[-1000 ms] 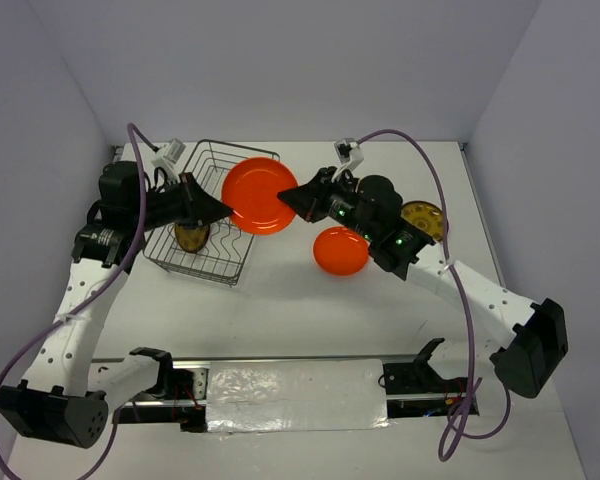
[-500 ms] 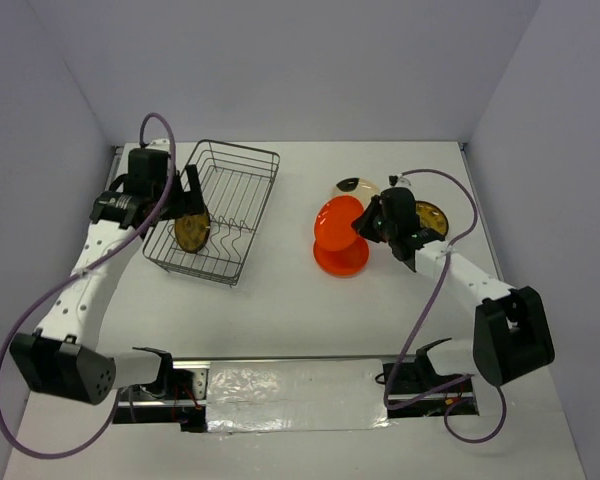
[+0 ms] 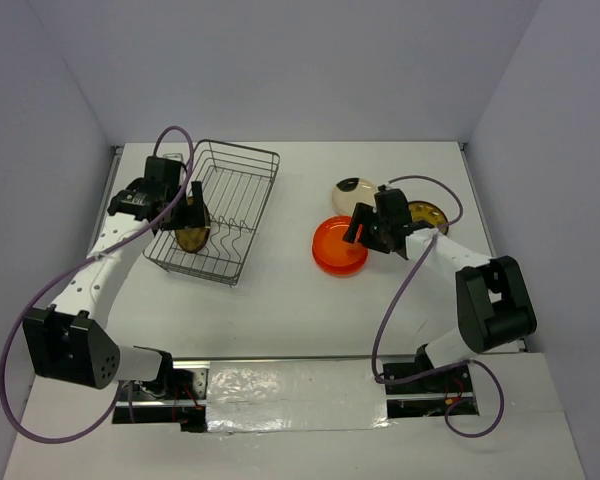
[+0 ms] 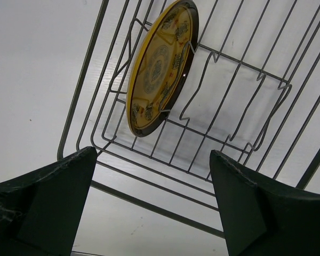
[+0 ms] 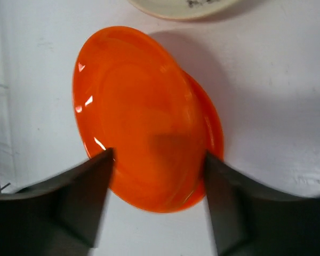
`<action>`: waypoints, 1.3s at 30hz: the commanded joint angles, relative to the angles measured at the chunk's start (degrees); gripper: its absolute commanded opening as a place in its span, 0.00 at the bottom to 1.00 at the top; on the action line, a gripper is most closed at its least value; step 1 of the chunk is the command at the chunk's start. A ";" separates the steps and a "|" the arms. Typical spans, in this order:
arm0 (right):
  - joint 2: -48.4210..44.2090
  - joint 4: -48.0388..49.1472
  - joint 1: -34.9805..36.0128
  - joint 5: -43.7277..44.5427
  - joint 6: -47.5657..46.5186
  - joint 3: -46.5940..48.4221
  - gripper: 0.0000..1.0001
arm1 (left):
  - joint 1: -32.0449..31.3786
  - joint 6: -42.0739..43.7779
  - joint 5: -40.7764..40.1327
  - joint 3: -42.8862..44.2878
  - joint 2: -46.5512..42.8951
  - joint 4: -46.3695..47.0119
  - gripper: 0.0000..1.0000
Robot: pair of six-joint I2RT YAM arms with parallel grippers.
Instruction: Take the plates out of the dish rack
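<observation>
The silver wire dish rack [image 3: 242, 190] [image 4: 240, 101] stands at the left. One mustard-brown patterned plate [image 3: 191, 235] [image 4: 160, 66] stands on edge in its divider. My left gripper [image 3: 190, 205] [image 4: 153, 153] hovers above the rack's near side, open and empty, short of that plate. At the right an orange-red plate [image 3: 332, 243] [image 5: 133, 106] lies on top of a second orange-red plate [image 5: 213, 128]. My right gripper [image 3: 359, 228] [image 5: 157, 154] hangs just over the stack, open, its fingers apart on either side of the top plate.
A cream plate [image 3: 353, 193] [image 5: 181, 6] with a dark mark lies behind the orange stack. Another mustard-brown plate [image 3: 427, 217] lies on the table to its right, partly under the right arm. Walls close in the table's back and sides.
The right arm carried the large orange plate down onto the orange plate on the table and opened. The left gripper let that plate go, opened and drew back over the rack.
</observation>
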 commanded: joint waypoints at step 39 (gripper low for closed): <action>-13.58 -28.64 22.22 28.65 -5.93 9.60 1.00 | 0.27 2.83 -12.88 10.06 16.00 -2.99 0.62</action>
